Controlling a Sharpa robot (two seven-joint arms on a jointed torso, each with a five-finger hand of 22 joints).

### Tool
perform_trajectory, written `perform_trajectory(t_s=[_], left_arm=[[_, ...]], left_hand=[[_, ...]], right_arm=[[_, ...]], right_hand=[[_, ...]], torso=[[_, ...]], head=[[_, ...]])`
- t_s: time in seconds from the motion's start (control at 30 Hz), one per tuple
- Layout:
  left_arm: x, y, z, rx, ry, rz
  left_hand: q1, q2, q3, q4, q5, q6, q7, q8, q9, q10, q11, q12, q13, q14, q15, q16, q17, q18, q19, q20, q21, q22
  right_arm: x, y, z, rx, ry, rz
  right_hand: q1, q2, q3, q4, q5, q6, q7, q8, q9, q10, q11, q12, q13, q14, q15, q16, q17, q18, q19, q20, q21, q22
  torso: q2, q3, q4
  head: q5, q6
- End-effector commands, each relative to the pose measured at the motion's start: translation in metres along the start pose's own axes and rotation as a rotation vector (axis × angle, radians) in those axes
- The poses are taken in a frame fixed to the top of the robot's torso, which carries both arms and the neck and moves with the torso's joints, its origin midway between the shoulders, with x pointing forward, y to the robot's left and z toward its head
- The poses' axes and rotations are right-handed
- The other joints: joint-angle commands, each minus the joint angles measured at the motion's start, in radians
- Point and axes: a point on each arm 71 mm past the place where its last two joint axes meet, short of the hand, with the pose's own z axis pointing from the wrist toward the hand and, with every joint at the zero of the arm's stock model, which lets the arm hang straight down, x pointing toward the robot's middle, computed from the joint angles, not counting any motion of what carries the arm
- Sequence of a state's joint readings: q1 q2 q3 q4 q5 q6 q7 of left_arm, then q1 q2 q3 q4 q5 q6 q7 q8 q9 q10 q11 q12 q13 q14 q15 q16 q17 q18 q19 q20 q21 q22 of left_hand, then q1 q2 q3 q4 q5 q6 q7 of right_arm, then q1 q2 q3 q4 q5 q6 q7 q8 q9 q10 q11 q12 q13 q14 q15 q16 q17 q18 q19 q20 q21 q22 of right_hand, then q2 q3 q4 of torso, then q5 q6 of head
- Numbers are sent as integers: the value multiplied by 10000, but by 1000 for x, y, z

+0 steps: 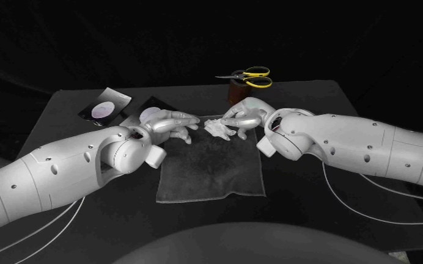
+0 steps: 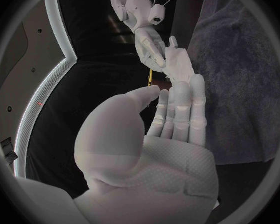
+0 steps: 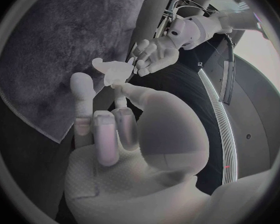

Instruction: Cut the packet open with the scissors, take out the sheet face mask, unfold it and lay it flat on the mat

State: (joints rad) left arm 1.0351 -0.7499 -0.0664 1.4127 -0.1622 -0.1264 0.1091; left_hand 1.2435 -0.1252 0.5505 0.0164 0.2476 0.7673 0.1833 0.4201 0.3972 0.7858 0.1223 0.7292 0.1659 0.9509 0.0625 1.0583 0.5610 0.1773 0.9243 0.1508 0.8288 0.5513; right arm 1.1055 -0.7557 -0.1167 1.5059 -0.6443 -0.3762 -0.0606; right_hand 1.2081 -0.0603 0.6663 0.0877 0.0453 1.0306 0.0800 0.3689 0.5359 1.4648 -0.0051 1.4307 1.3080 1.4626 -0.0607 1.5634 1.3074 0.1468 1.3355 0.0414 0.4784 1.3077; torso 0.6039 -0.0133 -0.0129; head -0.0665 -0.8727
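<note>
The task is well past its midpoint, by the look of things. The packet (image 1: 104, 108) lies on the worktop (image 1: 326, 99) off the mat's left far corner, with a second dark piece (image 1: 157, 102) just beside it that I take for the cut-off part. Nothing shows inside either piece. The scissors (image 1: 249, 77) rest at the far edge on top of a small brown stand (image 1: 235, 95), well apart from both hands, so cutting and taking out seem done. The sheet face mask (image 1: 217, 127) is out and hangs as a crumpled white wad between the two hands, above the far end of the grey mat (image 1: 211, 172). The right hand (image 1: 245, 116) holds it, its fingers (image 2: 157, 55) closed on the wad's upper part. The left hand (image 1: 167, 123) reaches in from the other side with its fingers (image 2: 180, 104) stretched nearly straight, their tips just short of the mask's edge. They neither pinch it nor touch it. What is left is the unfolding and the laying flat. The mask is bunched, none of it spread, and the mat beneath carries nothing yet. The thin, probably damp sheet will likely cling to itself, so opening it calls for a pull from both sides.
</note>
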Motion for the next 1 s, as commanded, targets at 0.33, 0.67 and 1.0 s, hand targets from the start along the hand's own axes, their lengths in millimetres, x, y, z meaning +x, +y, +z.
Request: perform_trajectory(t_s=[0.33,0.67,1.0], left_arm=[[14,0,0,642,71,-260],[27,2,4,339,122,118],[19,6,6,397,-656,-423]], left_hand=[[363,-151,-646,609,-14,215,74,248,-510,761,171,-1236,-958,-706,241,-2355,-1532,47,35,342,-2748,-1925],[17,-552,-1753,1215,-1128,-28,270,128,-892,580,275,-1376,-932,-231,243,-1918,-1490,33,753,290,-2901,-2128],[756,-229,-3361,2398,-1731,-895,436,914,-1224,-381,546,-906,-939,-1493,652,-3411,-2403,29,490,700,-4625,-3296]], right_arm=[[4,16,-11,-782,659,2305],[10,24,-17,-1060,599,3149],[10,30,-21,-1336,429,3363]], right_hand=[[46,233,580,-711,31,-48,-6,20,-7,534,71,-67,1664,1021,32,1,2436,48,33,51,52,563],[-32,279,510,-902,32,2,-35,66,23,593,45,81,1758,1082,9,74,2634,10,177,49,490,643],[-63,302,480,-1068,31,30,-56,99,46,649,25,231,1855,1082,-11,74,2634,-18,276,38,778,695]], torso=[[3,-1,-5],[-2,1,-5],[-18,-15,-10]], head=[[-51,1],[-41,1],[-72,1]])
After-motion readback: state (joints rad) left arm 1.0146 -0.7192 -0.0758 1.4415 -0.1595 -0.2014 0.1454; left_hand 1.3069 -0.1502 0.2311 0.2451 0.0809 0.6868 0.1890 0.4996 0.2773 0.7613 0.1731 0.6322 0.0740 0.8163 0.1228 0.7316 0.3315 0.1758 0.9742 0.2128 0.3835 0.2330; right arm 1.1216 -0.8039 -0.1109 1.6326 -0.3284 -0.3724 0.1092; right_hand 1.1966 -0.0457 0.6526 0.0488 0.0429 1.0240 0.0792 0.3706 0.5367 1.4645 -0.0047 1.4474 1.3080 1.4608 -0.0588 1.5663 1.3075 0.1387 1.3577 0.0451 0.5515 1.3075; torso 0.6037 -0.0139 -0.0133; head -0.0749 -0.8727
